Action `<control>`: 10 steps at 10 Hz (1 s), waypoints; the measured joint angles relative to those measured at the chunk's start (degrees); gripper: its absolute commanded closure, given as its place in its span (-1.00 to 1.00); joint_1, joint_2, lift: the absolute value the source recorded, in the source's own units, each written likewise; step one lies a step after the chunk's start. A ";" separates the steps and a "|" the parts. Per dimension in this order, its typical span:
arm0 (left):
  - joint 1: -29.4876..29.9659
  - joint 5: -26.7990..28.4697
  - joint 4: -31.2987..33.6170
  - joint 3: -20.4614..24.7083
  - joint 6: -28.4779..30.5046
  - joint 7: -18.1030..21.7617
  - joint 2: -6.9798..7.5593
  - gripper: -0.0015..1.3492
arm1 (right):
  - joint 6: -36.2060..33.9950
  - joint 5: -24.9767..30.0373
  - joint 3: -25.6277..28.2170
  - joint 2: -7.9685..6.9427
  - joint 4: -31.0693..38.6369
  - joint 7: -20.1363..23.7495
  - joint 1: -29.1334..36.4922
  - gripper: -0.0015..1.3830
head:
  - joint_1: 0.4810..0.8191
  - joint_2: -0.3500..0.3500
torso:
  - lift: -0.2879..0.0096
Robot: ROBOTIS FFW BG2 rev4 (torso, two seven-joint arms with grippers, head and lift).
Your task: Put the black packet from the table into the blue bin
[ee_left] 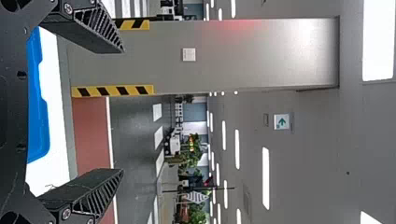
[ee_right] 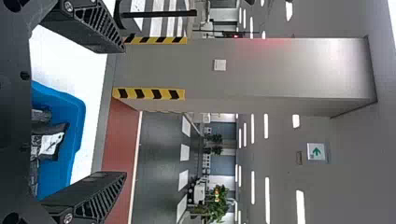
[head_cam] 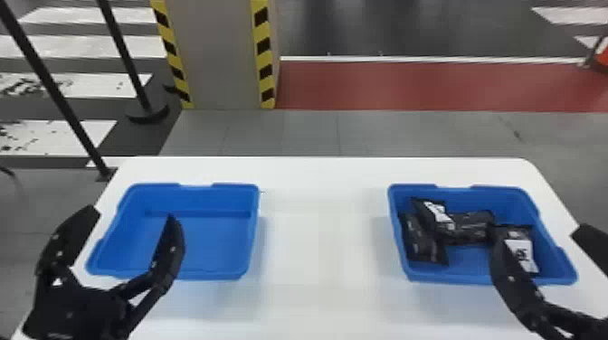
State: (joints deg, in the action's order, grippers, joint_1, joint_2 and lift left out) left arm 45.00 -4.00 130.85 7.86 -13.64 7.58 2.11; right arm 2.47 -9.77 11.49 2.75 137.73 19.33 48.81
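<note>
Four black packets [head_cam: 472,227] in right-hand blue bin [head_cam: 452,276] | left pincer [head_cam: 133,212]: wide apart, empty | right pincer [head_cam: 536,229]: wide apart, empty

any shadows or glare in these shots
Head view: soft shadows on the white table beside the left bin and right bin; left wrist view: a washed-out ceiling panel, reddish glow on the pillar; right wrist view: similar glow, bright ceiling strips.

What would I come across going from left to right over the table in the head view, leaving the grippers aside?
Left blue bin, the stretch of white tabletop between the bins, right blue bin with black packets in it.
</note>
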 measured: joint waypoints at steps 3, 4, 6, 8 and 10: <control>0.08 0.00 0.10 -0.09 0.01 0.00 0.00 -0.83 | 0.17 -0.17 0.00 -0.19 -0.83 -0.16 -0.18 -0.88 | 0.27 0.08 | 0.20; 0.12 0.00 0.13 -0.09 0.08 0.00 0.00 -0.83 | 0.17 -0.17 0.00 -0.24 -0.83 -0.24 -0.18 -0.88 | 0.27 0.08 | 0.20; 0.14 0.02 0.14 -0.11 0.14 0.00 0.05 -0.83 | 0.13 -0.20 0.01 -0.30 -0.79 -0.29 -0.05 -0.88 | 0.27 0.08 | 0.20; 0.14 0.11 0.14 -0.21 0.43 0.02 0.08 -0.83 | 0.11 -0.35 0.02 -0.43 -0.44 -0.90 0.47 -0.88 | 0.27 0.07 | 0.20; 0.03 0.16 0.14 -0.31 0.79 0.00 0.09 -0.83 | 0.06 -0.40 0.05 -0.47 -0.53 -1.07 0.54 -0.88 | 0.27 0.06 | 0.20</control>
State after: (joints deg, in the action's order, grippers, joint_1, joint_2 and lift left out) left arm 45.03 -3.84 130.99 7.55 -12.85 7.59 2.20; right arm 2.53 -10.17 11.54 2.28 137.20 18.26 49.35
